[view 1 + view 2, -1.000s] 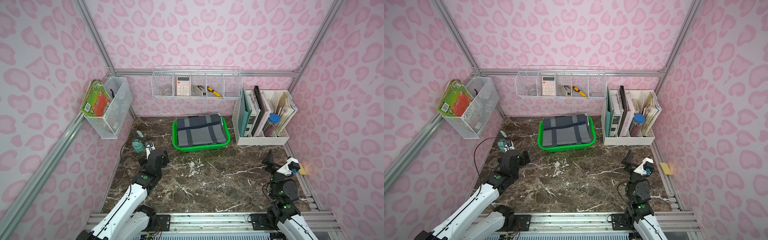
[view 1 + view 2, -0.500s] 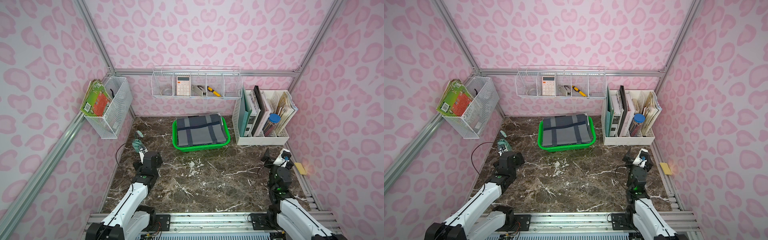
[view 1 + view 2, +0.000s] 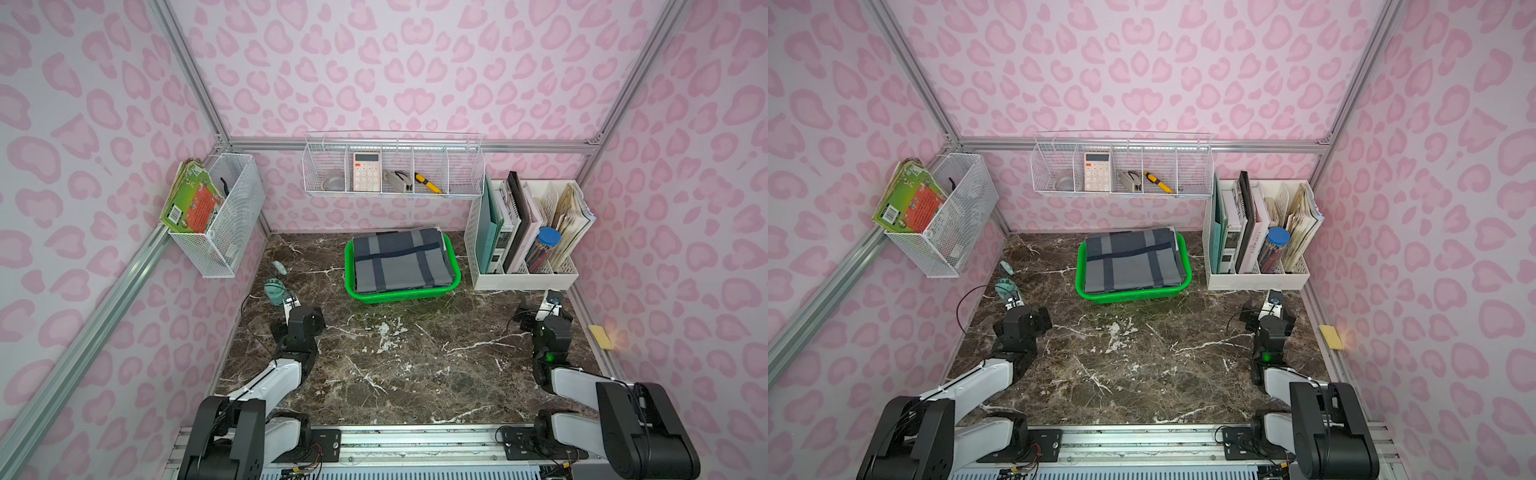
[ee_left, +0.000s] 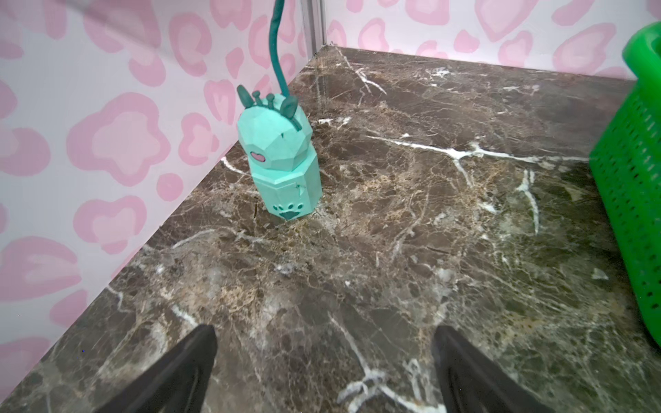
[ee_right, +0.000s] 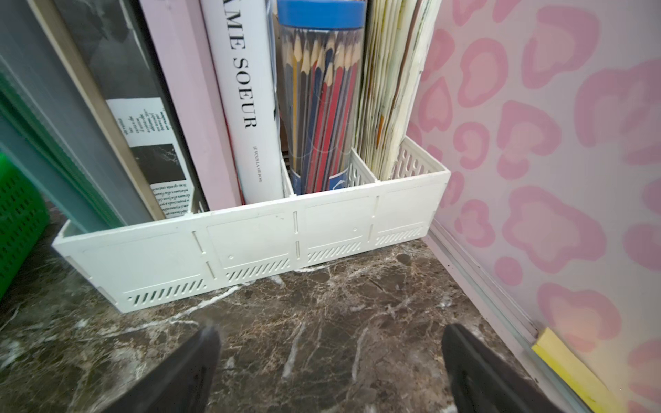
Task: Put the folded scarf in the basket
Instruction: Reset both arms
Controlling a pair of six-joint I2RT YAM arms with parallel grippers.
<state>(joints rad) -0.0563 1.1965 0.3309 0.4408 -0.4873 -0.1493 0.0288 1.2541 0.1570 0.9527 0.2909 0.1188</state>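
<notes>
In both top views the folded scarf (image 3: 401, 259) (image 3: 1131, 259) lies flat inside the basket (image 3: 399, 296), by the back wall. Its long side seems to run across the tabletop (image 3: 415, 365). Both arms' fingertips are hard to make out there, well short of the basket.

In the left wrist view the left fingers (image 4: 186, 368) are spread wide and empty. Only a cut-off basket wall (image 4: 629, 200) shows.

In the right wrist view the right fingers (image 5: 475, 372) are likewise spread wide and empty. A sliver of basket (image 5: 18, 214) shows.

Hidden beneath scarf (image 3: 401, 259): basket (image 3: 399, 294) floor.
</notes>
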